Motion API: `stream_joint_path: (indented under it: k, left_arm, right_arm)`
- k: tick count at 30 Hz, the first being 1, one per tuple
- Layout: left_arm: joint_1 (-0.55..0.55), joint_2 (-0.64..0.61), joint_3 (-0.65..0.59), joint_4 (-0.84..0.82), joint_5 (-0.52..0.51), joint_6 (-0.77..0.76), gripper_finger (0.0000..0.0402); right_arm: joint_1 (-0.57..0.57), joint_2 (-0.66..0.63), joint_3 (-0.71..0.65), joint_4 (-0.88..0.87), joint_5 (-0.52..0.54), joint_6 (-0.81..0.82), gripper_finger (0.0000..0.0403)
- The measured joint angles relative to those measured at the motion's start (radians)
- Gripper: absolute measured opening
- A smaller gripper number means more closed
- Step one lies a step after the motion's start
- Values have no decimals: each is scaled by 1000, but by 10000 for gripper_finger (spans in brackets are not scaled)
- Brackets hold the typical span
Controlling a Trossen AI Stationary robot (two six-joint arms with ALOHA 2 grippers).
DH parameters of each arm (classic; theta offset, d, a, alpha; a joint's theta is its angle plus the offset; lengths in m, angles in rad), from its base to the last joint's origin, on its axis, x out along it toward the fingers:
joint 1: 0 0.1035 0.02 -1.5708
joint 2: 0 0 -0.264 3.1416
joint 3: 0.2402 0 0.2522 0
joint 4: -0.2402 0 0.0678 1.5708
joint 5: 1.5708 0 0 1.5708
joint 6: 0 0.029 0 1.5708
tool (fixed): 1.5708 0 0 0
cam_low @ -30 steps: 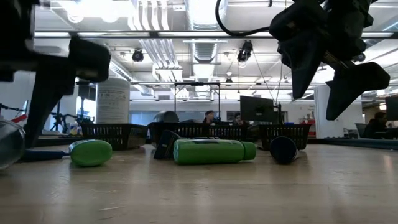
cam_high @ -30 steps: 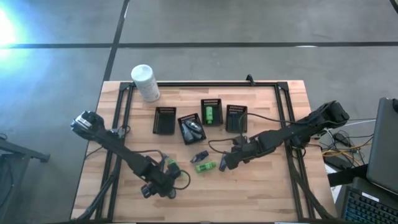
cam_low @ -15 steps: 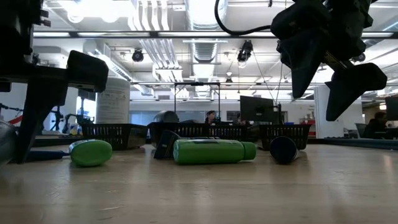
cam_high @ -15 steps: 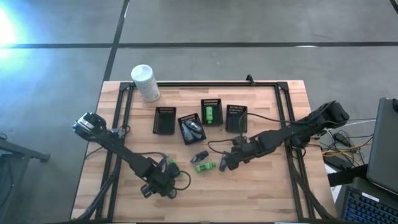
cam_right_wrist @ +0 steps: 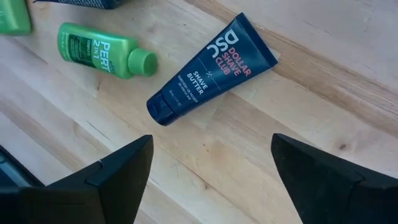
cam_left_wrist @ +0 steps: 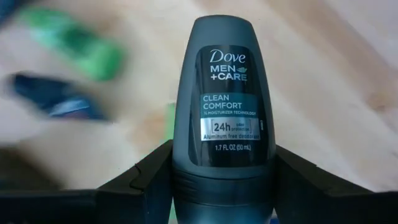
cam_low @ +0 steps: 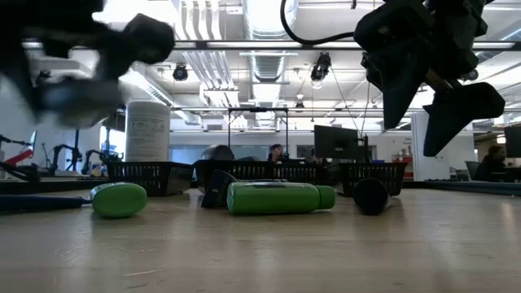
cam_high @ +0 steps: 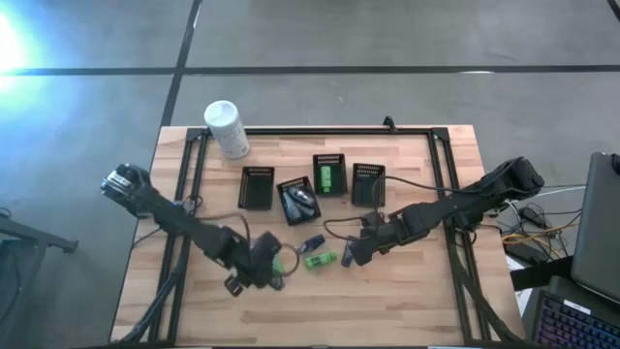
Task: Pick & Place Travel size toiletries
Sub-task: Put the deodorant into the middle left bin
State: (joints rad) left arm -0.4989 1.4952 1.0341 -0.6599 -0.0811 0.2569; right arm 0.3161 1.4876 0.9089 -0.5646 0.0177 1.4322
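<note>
My left gripper point(cam_high: 263, 269) point(cam_left_wrist: 224, 171) is shut on a grey oval Dove bottle point(cam_left_wrist: 224, 99) above the table's near middle. A green bottle point(cam_high: 277, 262) point(cam_low: 119, 199) lies right beside it. My right gripper point(cam_high: 352, 254) point(cam_right_wrist: 211, 162) hangs open above a dark flat tube point(cam_right_wrist: 211, 65) point(cam_low: 372, 195) on the wood. Beside that tube lies a green Pert bottle point(cam_right_wrist: 102, 50) point(cam_high: 320, 259) point(cam_low: 277, 198). Another dark tube point(cam_high: 310, 242) lies just beyond it. My left gripper pinches the grey bottle's end below the label point(cam_left_wrist: 224, 177) between its two fingers point(cam_left_wrist: 146, 183), one on each narrow side. The fingers slant down from above. The bottle sticks out along them, label facing the wrist camera, clear of the table.
Several small black baskets point(cam_high: 257, 187) point(cam_high: 368, 182) stand in a row at mid-table; one point(cam_high: 329, 173) holds a green bottle, another point(cam_high: 297, 201) holds grey and dark items. A white canister point(cam_high: 226, 129) stands at the far left. A thin blue item point(cam_low: 41, 203) lies at the left.
My left gripper has risen from the table with the grey bottle and gone a little toward the far right. The bottle, which lay on the wood at the left of the low view, is now lifted clear. My right gripper has kept still.
</note>
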Motion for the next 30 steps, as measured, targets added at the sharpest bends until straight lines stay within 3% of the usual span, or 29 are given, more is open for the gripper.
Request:
stream_joint_path:
  k: [5,9,13,16,23,30]
  left_arm:
    - [182,-88,40,-47,-21,92,210]
    - [380,-109,70,-48,-18,307,210]
    - [542,-61,106,-49,8,587,210]
    - [624,13,144,-50,52,661,210]
    - [677,95,178,26,63,743,210]
    - [676,135,158,60,49,763,210]
  right_arm:
    - [0,0,0,3,1,4,316]
    - [0,0,0,12,8,19,323]
    - [0,0,0,42,14,45,333]
    - [0,-1,0,56,35,75,340]
    - [0,-2,0,73,42,113,350]
    - [0,-2,0,77,51,132,331]
